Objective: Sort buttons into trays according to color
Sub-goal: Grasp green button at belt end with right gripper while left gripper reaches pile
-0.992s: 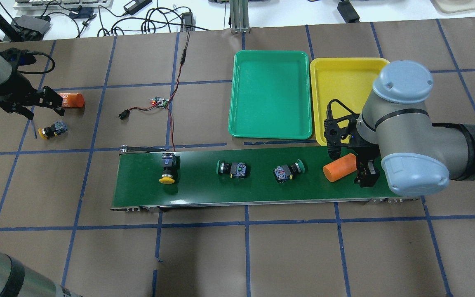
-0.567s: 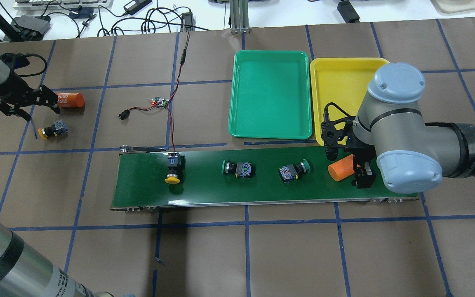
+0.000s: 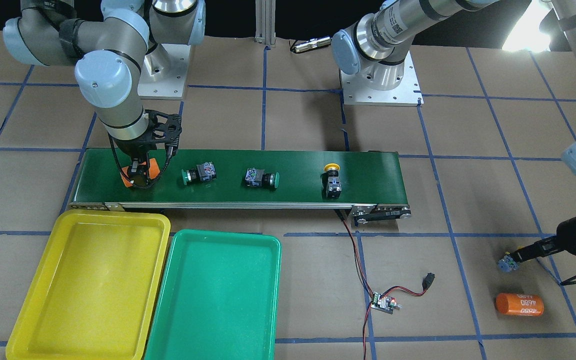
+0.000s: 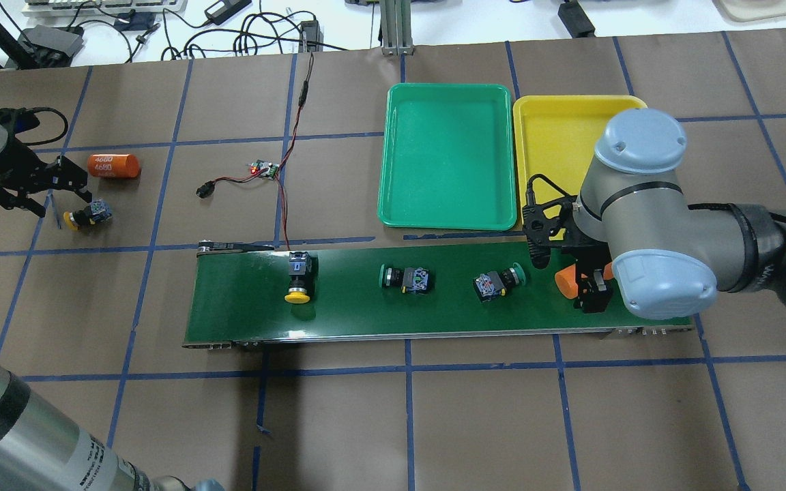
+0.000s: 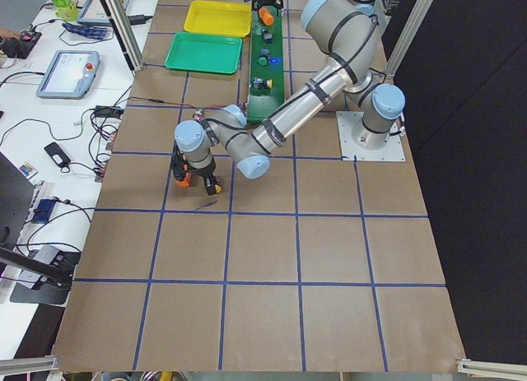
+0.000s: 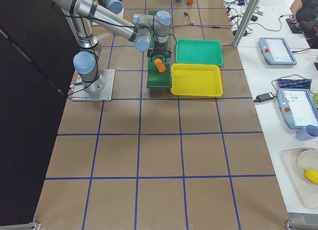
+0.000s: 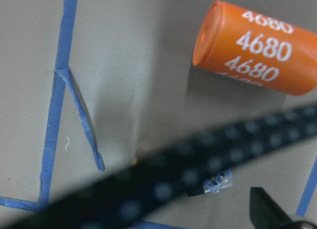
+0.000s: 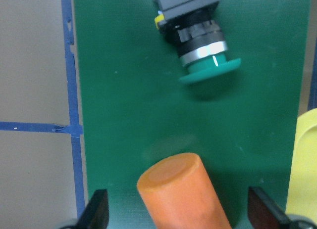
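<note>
Dark-green conveyor belt (image 4: 434, 317) carries most of the clutter. A plain orange cylinder (image 8: 181, 189) lies on its side at the belt's right end, between the fingers of my right gripper (image 4: 565, 278). Next along is the near green button (image 4: 499, 282), cap toward the cylinder, close but apart. After it come the mid green button (image 4: 406, 278), cap pointing the other way, and the belt yellow button (image 4: 298, 273), cap toward my base. All three lie on their sides on the belt, well spaced. The green tray (image 4: 447, 157) and yellow tray (image 4: 557, 129) sit side by side just beyond the belt. A small circuit board (image 4: 265, 169) with red-black wires lies on the brown paper, and a wire runs to the belt's left end.

Right arm comes in from the right, wrist bent down over the belt end. Its jaws are spread wide and straddle the cylinder. The wrist view shows a gap on both sides, so they grip nothing.

Left arm is far out left, off the belt, low over the paper, tool pointing almost straight down. My left gripper (image 3: 538, 270) has its jaws apart and holds nothing. The loose yellow button (image 4: 89, 215) lies right at one fingertip; I cannot tell if it touches. The labelled orange cylinder (image 4: 114, 166), printed 4680, lies just beyond. In the left wrist view a blurred black cable hides most of that button.
</note>
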{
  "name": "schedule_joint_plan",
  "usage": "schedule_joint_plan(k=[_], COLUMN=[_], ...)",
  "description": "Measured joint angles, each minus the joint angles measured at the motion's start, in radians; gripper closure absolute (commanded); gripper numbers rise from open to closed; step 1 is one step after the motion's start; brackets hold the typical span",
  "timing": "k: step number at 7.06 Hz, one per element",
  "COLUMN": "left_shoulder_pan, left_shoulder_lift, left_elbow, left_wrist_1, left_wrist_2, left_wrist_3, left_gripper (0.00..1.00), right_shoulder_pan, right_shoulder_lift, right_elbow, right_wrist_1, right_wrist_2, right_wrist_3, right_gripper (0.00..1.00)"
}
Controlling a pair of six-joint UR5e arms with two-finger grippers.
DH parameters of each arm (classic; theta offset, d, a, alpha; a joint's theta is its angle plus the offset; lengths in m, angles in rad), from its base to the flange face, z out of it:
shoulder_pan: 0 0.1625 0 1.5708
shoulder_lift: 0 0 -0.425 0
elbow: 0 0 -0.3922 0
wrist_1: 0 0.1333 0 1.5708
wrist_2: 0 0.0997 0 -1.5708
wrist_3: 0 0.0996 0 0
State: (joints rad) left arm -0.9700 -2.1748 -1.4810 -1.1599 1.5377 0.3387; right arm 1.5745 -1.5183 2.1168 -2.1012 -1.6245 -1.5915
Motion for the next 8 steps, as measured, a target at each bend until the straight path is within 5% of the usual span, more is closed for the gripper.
schedule_joint_plan(k=[5,6,8], left_shoulder_pan=[0.004,0.004,0.004], left_shoulder_lift=[-0.019,-0.023,-0.025], left_elbow=[-0.003,-0.01,-0.044], left_wrist_1=[0.037,0.042,0.058], left_wrist_2=[-0.067,-0.071,-0.073], left_wrist_3=[0.013,0.014,0.012], left_gripper=[0.0,0.0,0.0], right_shoulder_pan=[0.084,0.091,0.106], right_shoulder_lift=[0.061,0.063,0.066], right_elbow=[-0.01,-0.01,-0.01], right_wrist_1=[-0.113,-0.115,-0.122], right_wrist_2=[0.002,0.002,0.001], right_wrist_3=[0.014,0.013,0.003], right_gripper=[0.04,0.2,0.89])
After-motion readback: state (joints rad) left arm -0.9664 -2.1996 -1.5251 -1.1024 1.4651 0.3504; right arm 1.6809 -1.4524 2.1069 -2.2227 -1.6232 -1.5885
